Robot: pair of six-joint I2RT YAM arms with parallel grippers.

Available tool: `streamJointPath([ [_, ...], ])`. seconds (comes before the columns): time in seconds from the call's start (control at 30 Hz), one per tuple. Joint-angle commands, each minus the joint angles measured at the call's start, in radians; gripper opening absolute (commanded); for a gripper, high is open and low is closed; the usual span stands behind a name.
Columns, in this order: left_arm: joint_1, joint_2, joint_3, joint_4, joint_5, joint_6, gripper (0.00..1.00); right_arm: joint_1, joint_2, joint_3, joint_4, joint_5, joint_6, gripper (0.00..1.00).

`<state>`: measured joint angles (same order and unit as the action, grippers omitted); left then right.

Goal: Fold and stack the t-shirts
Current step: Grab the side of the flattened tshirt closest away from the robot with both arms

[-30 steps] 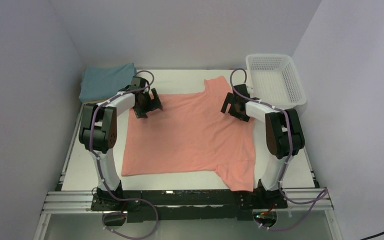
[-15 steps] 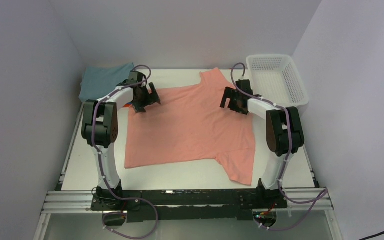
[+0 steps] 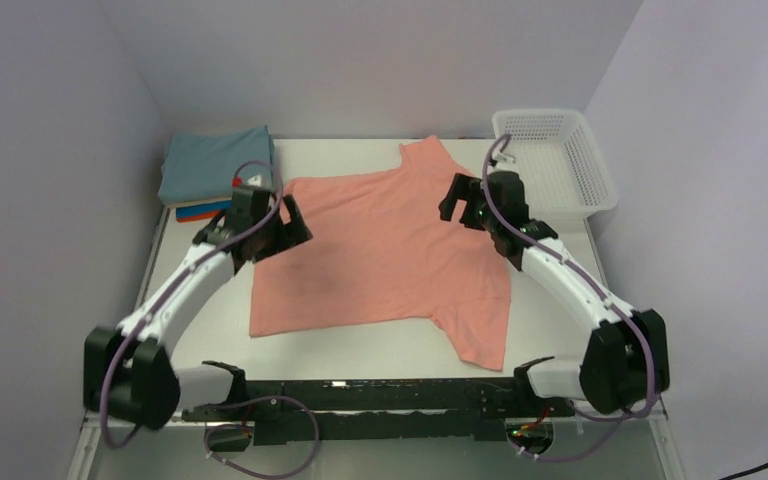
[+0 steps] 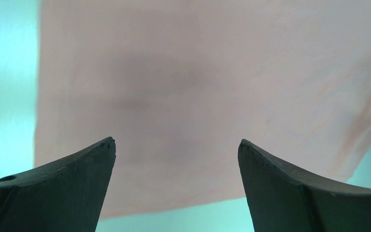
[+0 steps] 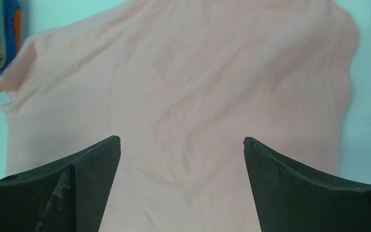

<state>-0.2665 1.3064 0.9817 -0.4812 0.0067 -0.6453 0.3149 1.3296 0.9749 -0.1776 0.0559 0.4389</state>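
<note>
White worktop carried salmon t-shirt spread flat, mid-surface. Both left fingers and right fingers gaped empty above it. Cloth looked light, limp, and prone to bunching; pinching hem corners or sleeve edges seemed best.

Left gripper spread over pink shirt, apparently clear.

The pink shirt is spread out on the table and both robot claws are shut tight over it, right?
Not quite. The pink shirt is spread out on the table, but the claws are not shut. The wrist views show the left gripper and the right gripper open, with fingers wide apart and holding nothing.
</note>
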Motion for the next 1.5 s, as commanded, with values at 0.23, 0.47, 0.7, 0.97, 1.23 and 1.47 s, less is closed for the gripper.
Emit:
streamJointPath([
  [0.23,0.003,-0.536,-0.468,-0.401,-0.317,-0.360,0.99,-0.053,-0.290,-0.317,0.188,0.054,0.164,1.00],
  [0.47,0.003,-0.606,-0.584,-0.373,-0.300,-0.462,0.85,-0.057,-0.205,-0.250,0.065,0.034,0.152,1.00],
  [0.7,0.003,-0.485,-0.588,-0.336,-0.296,-0.488,0.63,-0.057,-0.184,-0.236,0.027,0.032,0.159,1.00],
  [0.97,0.003,-0.374,-0.593,-0.204,-0.289,-0.472,0.44,-0.056,-0.217,-0.236,-0.058,0.028,0.156,1.00],
  [1.23,0.004,-0.318,-0.594,-0.155,-0.291,-0.452,0.00,-0.018,-0.273,-0.228,-0.332,0.043,0.159,0.97],
  [1.47,0.005,-0.408,-0.564,-0.227,-0.358,-0.431,0.00,0.254,-0.283,-0.246,-0.725,0.082,0.312,0.90],
])
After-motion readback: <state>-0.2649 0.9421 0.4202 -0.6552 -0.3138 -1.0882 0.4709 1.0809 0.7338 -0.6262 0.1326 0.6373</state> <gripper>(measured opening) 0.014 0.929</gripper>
